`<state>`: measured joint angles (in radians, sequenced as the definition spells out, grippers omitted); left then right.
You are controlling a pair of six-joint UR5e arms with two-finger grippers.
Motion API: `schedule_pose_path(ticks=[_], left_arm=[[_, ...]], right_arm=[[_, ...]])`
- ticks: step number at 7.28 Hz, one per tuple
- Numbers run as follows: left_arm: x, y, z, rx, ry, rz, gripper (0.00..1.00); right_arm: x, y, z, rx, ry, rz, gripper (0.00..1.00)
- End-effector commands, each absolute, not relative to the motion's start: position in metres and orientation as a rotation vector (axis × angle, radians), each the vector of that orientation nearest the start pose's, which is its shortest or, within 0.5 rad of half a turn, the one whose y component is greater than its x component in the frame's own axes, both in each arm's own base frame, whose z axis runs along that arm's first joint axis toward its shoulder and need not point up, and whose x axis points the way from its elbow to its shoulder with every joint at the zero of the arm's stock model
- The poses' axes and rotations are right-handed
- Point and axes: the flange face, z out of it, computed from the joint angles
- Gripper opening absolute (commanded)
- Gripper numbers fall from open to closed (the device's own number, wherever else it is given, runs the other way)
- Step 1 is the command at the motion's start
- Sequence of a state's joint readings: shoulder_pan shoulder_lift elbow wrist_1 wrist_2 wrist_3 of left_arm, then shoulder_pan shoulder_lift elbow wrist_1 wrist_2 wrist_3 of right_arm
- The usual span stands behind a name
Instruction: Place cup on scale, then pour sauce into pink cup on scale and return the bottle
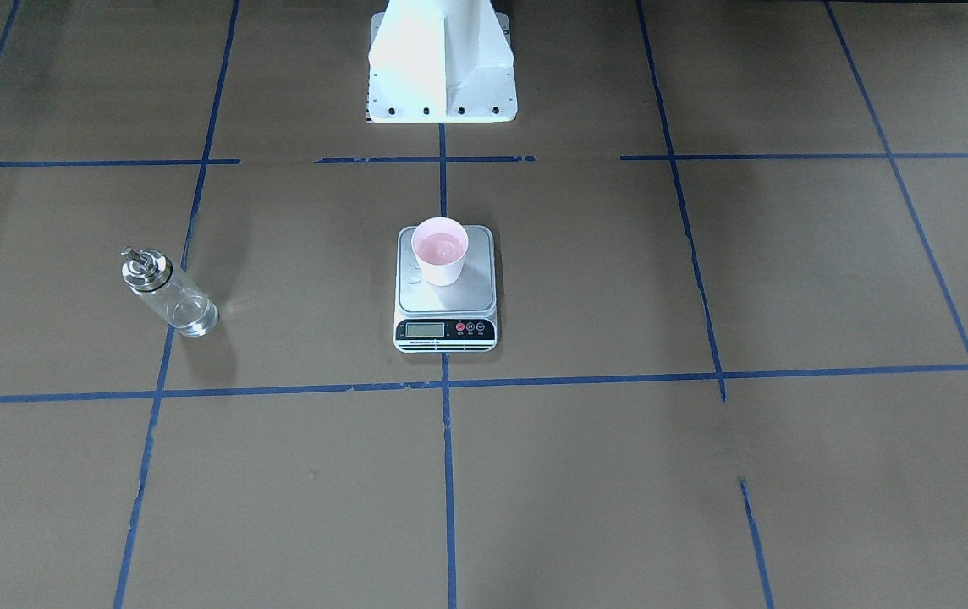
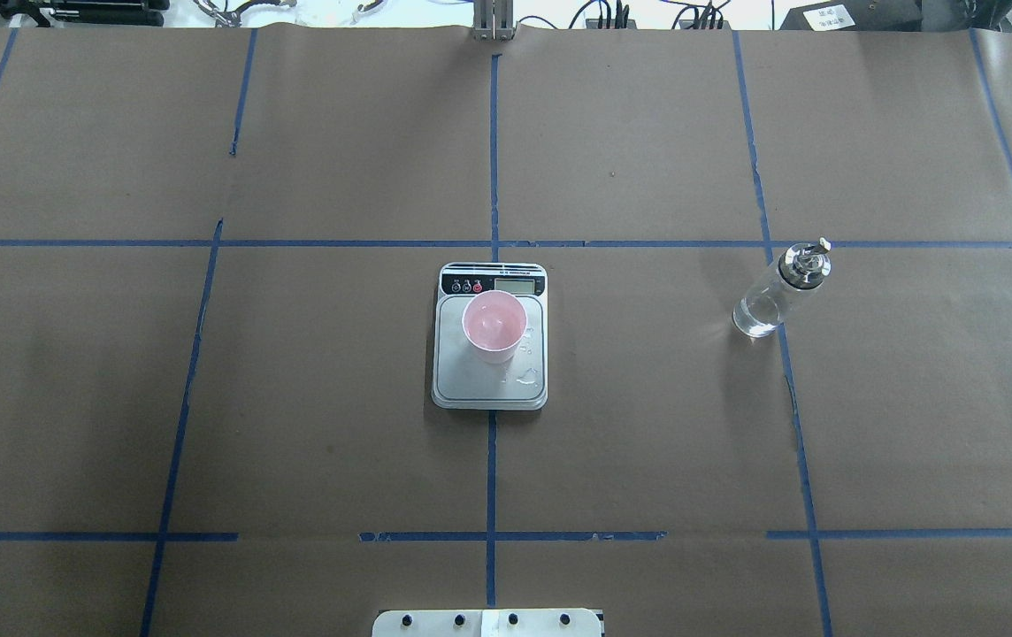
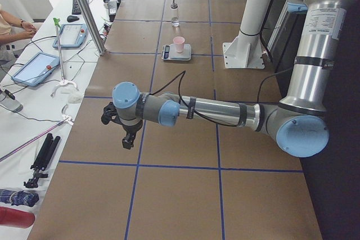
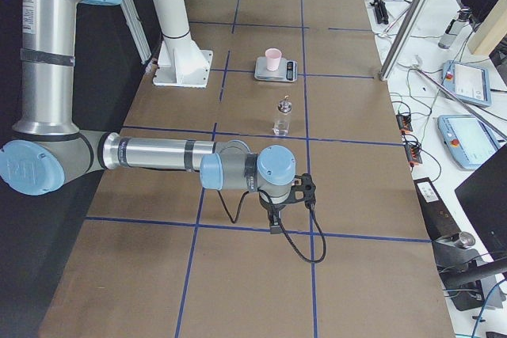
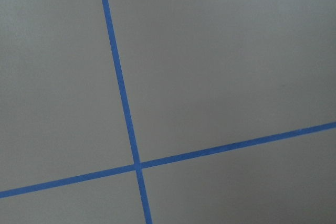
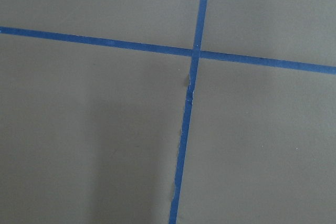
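The left gripper (image 3: 128, 141) hangs over the brown paper (image 3: 185, 184) near the table's left end, and the right gripper (image 4: 272, 225) hangs near the right end; both are spread wide open. The cup (image 2: 494, 326) stands on the scale (image 2: 488, 389) at mid-table, well apart from both. The bottle (image 2: 770, 296), holding clear sauce (image 2: 752, 320), stands upright between the scale and the right gripper, touching neither.

My overhead and front cameras look down on the scale (image 2: 481, 387) from opposite sides; both end cameras see it far off.
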<state>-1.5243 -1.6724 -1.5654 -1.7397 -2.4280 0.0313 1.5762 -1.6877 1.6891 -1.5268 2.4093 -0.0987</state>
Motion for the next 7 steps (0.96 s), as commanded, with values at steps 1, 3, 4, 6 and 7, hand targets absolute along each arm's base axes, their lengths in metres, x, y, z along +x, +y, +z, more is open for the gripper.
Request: schedule_pose_path(ticks=[1, 3, 4, 6, 7], left_arm=[[-0.036, -0.512, 0.598, 0.271, 0.874, 0.191, 1.0], [-0.038, -0.481, 0.653, 0.174, 0.854, 0.146, 1.0], [-0.034, -0.47, 0.662, 0.16, 0.862, 0.149, 1.0], [-0.036, -0.462, 0.671, 0.106, 0.86, 0.118, 1.0], [-0.034, -0.466, 0.65, 0.026, 0.863, 0.083, 1.0]], right_arm=[[0.062, -0.448, 0.636, 0.118, -0.833, -0.121, 1.0], [0.066, -0.449, 0.637, 0.111, -0.77, -0.097, 1.0], [0.068, -0.451, 0.635, 0.107, -0.744, -0.075, 1.0], [0.068, -0.458, 0.638, 0.093, -0.693, -0.078, 1.0], [0.051, -0.46, 0.64, 0.063, -0.671, -0.11, 1.0]])
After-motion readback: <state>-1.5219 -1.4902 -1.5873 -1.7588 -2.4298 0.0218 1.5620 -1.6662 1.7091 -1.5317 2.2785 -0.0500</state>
